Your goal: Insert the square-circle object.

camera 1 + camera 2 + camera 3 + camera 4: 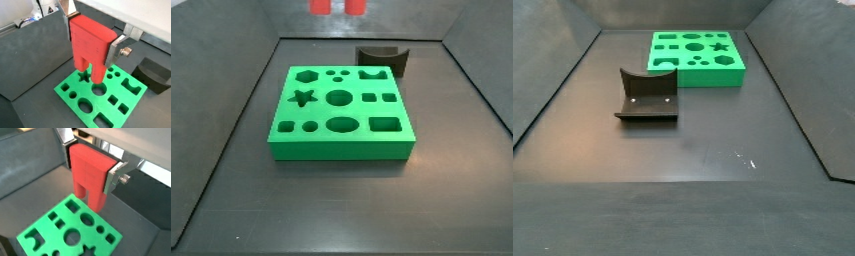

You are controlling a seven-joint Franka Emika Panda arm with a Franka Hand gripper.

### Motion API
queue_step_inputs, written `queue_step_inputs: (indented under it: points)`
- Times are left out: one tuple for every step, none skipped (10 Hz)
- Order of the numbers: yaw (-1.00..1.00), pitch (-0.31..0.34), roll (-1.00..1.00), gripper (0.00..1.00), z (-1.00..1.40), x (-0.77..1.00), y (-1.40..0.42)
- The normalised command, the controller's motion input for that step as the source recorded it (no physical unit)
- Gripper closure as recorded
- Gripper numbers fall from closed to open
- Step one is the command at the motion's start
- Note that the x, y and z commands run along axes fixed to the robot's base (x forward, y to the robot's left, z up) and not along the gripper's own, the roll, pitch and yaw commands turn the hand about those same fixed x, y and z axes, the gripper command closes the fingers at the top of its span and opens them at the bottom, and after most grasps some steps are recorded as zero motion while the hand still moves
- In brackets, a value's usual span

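Overhead, gripper (pixel 90 42) clamping square-circle object (pixel 89 45).

Dark matte floor (pixel 714 140), sloped dark side walls (pixel 225 110), even light

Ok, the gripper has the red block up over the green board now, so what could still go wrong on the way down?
The gripper holds the square-circle object well above the green board, legs down.

1. The board has many similar holes close together, so a small offset could put a leg in the wrong one or on the surface between them.
2. A side view shows only the leg tips at its upper edge, so the long descent is hard to monitor.
3. The fixture stands close beside the board.
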Motion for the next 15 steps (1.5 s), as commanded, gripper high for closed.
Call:
queue_step_inputs:
  points:
    - [0.0, -0.05, 0.0, 1.0, -1.0, -0.6, -0.02]
    - [0.0, -0.05, 0.0, 1.0, -1.0, -0.6, -0.02]
    - [0.0, -0.074, 0.0, 1.0, -1.0, -0.63, -0.08]
    - [0.0, -0.136, 0.0, 1.0, -0.94, -0.63, -0.24]
    - [0.0, -0.301, 0.01, 1.0, -0.63, -0.6, -0.39]
    - [0.0, -0.414, 0.05, 1.0, -0.44, -0.56, -0.36]
    - [0.07, -0.373, 0.11, 1.0, -0.52, -0.37, -0.35]
    - [0.0, -0.06, 0.07, 1.0, -0.42, 0.0, 0.0]
    - [0.0, 0.0, 0.14, 1.0, -0.37, 0.21, 0.0]
    - [0.03, 0.0, 0.11, 1.0, -0.49, 0.27, 0.0]
    - [0.05, 0.013, 0.13, 1.0, -0.46, 0.43, 0.0]
    - [0.06, 0.081, 0.18, 1.0, -0.36, 0.51, 0.0]
    - [0.05, 0.104, 0.25, 1.0, -0.28, 0.39, 0.0]
    - [0.11, 0.046, 0.25, 1.0, -0.31, 0.21, -0.08]
    - [0.13, 0.0, 0.19, 1.0, -0.36, 0.12, -0.1]
